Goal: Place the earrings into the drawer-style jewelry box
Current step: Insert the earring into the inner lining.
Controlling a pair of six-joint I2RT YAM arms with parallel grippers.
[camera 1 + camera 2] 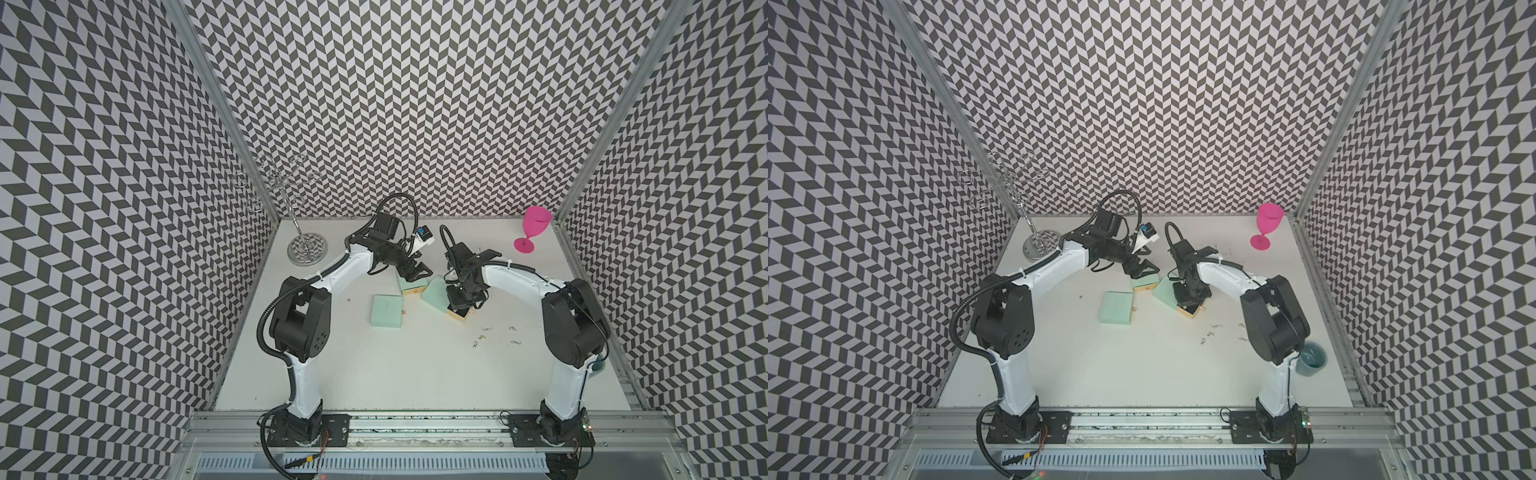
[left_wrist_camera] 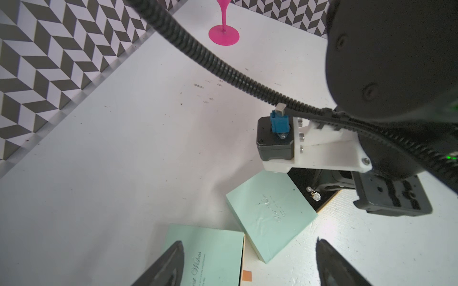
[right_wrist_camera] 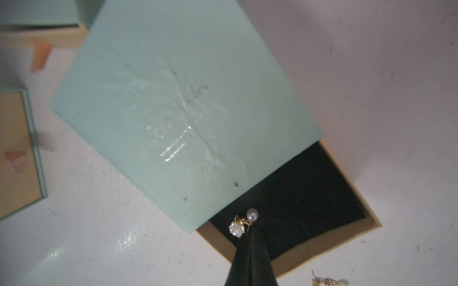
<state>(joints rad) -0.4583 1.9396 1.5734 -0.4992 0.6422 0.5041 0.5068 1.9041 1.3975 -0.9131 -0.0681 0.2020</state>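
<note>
Right gripper (image 3: 251,232) closed over white table (image 1: 415,374), chevron walls (image 1: 415,104) around.

White arm links (image 1: 305,390), black joint housings (image 1: 303,320), ribbed black cable conduit (image 2: 223,64), blue connector (image 2: 276,121), white zip ties (image 1: 319,273).

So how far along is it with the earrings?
Early on. The drawer is pulled open, and one earring is over its black lining. The right gripper is shut right at that earring; whether it grips it is unclear. The left gripper hangs open, empty. Several earrings lie loose on the table.
</note>
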